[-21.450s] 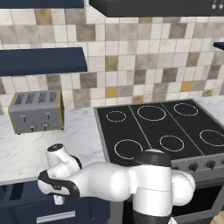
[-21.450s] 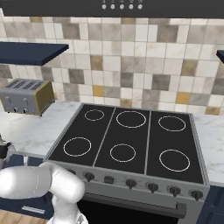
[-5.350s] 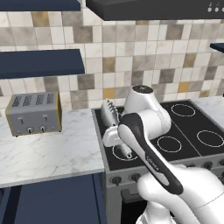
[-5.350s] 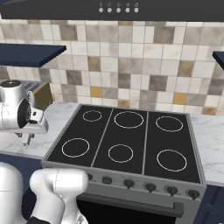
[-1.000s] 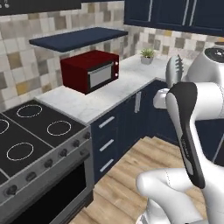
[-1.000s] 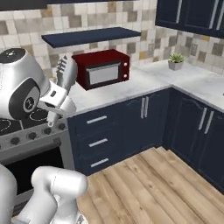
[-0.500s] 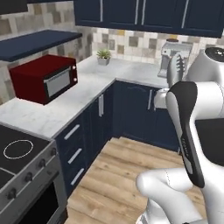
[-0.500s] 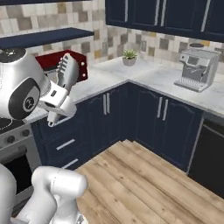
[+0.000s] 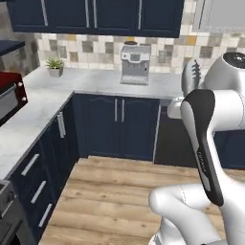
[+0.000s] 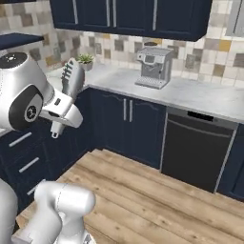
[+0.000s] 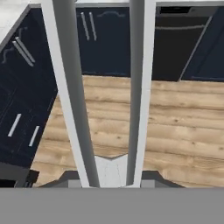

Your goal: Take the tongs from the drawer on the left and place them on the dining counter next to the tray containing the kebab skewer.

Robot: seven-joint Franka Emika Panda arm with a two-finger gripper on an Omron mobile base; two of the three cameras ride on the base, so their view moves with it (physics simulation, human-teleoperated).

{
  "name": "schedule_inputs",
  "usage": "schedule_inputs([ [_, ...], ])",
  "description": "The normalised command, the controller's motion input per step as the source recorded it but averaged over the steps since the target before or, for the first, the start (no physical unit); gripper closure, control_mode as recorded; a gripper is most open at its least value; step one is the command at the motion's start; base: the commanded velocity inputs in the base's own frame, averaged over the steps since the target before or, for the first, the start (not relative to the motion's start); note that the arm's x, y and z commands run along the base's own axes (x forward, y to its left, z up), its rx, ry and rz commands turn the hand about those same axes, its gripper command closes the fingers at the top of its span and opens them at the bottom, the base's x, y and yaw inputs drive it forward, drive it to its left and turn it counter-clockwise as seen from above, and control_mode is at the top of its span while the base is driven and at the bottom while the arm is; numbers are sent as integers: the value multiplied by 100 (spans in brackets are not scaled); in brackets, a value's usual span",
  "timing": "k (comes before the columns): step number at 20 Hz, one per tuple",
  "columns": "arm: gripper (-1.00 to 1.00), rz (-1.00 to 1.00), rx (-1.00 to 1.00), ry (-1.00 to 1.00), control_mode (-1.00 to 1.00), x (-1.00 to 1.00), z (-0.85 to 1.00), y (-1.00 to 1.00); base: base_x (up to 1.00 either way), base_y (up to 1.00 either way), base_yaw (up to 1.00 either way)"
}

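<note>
I hold the tongs (image 10: 72, 78), slim silvery-grey metal, upright in my gripper (image 10: 63, 104), which is shut on their lower end. In the left base view the tongs (image 9: 191, 76) rise beside my white upper arm. In the hand view the two thin arms of the tongs (image 11: 70, 87) run from my gripper (image 11: 112, 176) up across the picture, over wooden floor. The drawer, the dining counter, the tray and the kebab skewer are out of view.
Navy base cabinets (image 9: 117, 127) under a marble worktop (image 9: 95, 81) wrap the room's corner. On the worktop stand a silver coffee machine (image 9: 135, 64) and a small potted plant (image 9: 55, 67). A black dishwasher front (image 10: 195, 150) and wooden floor (image 10: 157, 200) lie ahead; a red microwave (image 9: 7, 98) sits at the left edge.
The whole picture has swung: the base has turned, so the microwave slid off to the left and the coffee machine came to the middle. The tongs stay gripped and upright.
</note>
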Motion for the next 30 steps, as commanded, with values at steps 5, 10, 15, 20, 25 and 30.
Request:
schedule_inputs([
  [5, 100, 0, 0, 0, 100, 0, 0, 0, -31, -62, -60],
  [10, 100, 0, 0, 0, 100, 0, 0, 0, -7, -54, -56],
  [15, 100, 0, 0, 0, 100, 0, 0, 0, 0, -46, -53],
  [20, 100, 0, 0, 0, 100, 0, 0, 0, 1, -36, -48],
  [25, 100, 0, 0, 0, 100, 0, 0, 0, 22, -9, -36],
  [30, 100, 0, 0, 0, 100, 0, 0, 0, 5, 28, -29],
])
